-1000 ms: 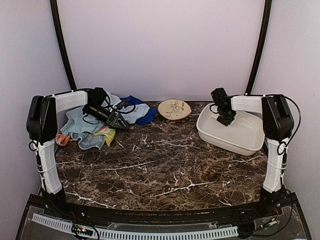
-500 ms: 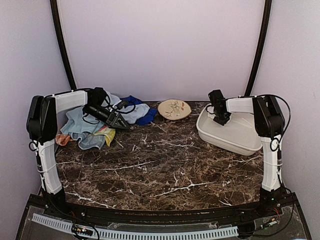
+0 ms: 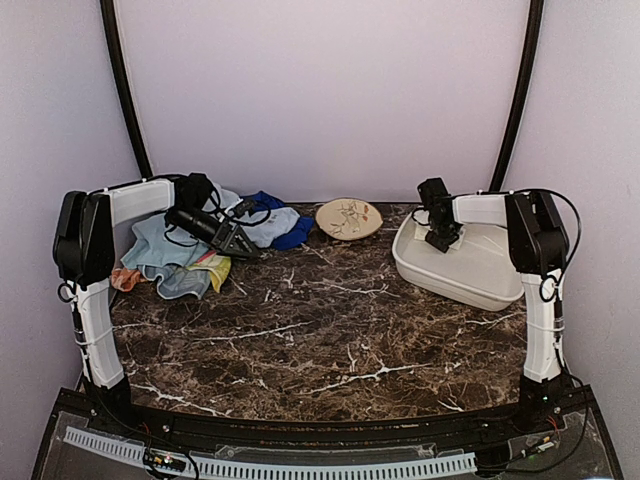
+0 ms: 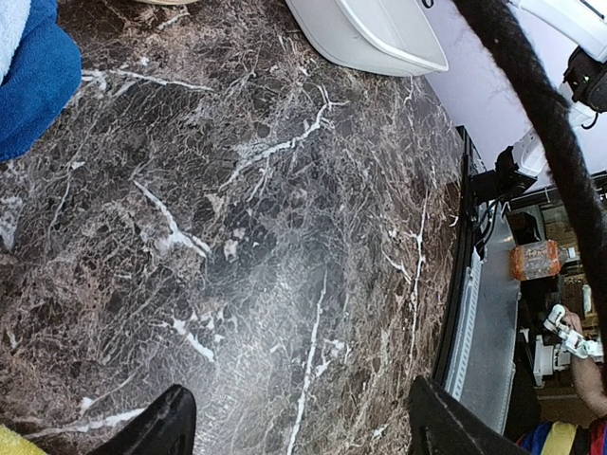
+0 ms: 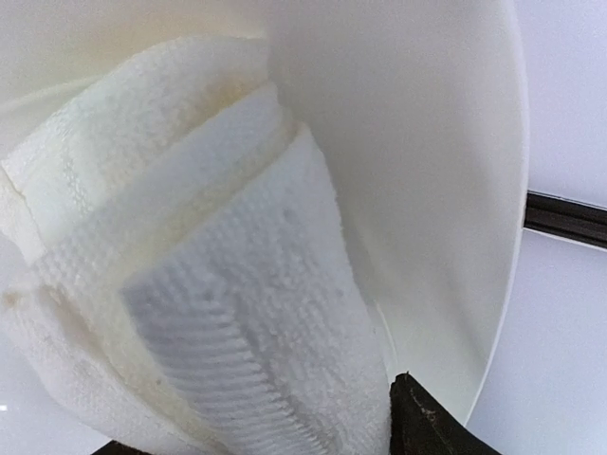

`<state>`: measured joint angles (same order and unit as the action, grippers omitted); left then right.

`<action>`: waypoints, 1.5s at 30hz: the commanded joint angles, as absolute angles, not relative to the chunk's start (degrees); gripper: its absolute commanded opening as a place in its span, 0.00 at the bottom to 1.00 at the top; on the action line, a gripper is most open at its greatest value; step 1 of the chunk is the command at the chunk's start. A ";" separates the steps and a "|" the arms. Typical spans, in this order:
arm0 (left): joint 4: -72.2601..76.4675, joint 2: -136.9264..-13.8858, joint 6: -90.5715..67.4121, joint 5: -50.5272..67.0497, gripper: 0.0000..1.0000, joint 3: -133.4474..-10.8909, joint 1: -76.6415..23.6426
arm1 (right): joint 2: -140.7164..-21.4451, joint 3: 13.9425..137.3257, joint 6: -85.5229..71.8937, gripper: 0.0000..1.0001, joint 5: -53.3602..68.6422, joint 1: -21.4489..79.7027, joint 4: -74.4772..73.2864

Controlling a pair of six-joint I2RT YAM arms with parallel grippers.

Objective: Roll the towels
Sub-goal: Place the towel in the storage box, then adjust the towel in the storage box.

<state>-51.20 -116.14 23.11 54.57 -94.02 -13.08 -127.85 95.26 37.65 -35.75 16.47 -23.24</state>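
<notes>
A pile of towels lies at the back left: light blue (image 3: 158, 250), royal blue (image 3: 288, 228) and yellow (image 3: 213, 268). My left gripper (image 3: 238, 243) hovers at the pile's right edge. In the left wrist view it (image 4: 303, 431) is open and empty over bare marble, with the royal blue towel (image 4: 33, 81) at the upper left. My right gripper (image 3: 437, 236) is down in the far left corner of the white tub (image 3: 480, 280). In the right wrist view a rolled cream-white towel (image 5: 190, 265) lies in the tub between the wide-apart fingers of that gripper (image 5: 256, 438).
A round beige patterned plate (image 3: 348, 218) sits at the back centre between the pile and the tub. An orange bit of cloth (image 3: 124, 279) sticks out at the pile's left. The tub's corner (image 4: 370, 33) shows in the left wrist view.
My right gripper has moved left and back into the tub's far left corner. The left arm and the towel pile have not moved.
</notes>
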 commanded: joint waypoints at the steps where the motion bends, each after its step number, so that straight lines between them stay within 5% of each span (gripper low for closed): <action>1: -53.74 -114.63 24.51 55.05 0.79 -95.72 -13.36 | -127.07 96.23 34.81 0.67 -32.61 16.56 -23.92; 19: -53.26 -114.76 23.99 56.76 0.76 -95.60 -13.35 | -112.40 90.28 23.05 0.64 -18.34 17.00 -25.77; 24: -53.69 -114.87 24.34 56.66 0.75 -95.63 -13.34 | -113.55 91.91 20.47 0.47 -17.49 15.91 -25.03; 32: -54.56 -114.87 25.10 56.25 0.74 -95.37 -13.36 | -119.26 95.35 16.00 0.00 -13.77 15.11 -31.04; 45: -54.55 -115.79 25.02 56.57 0.72 -95.93 -13.35 | -116.86 86.81 12.34 0.00 -2.57 15.12 -31.71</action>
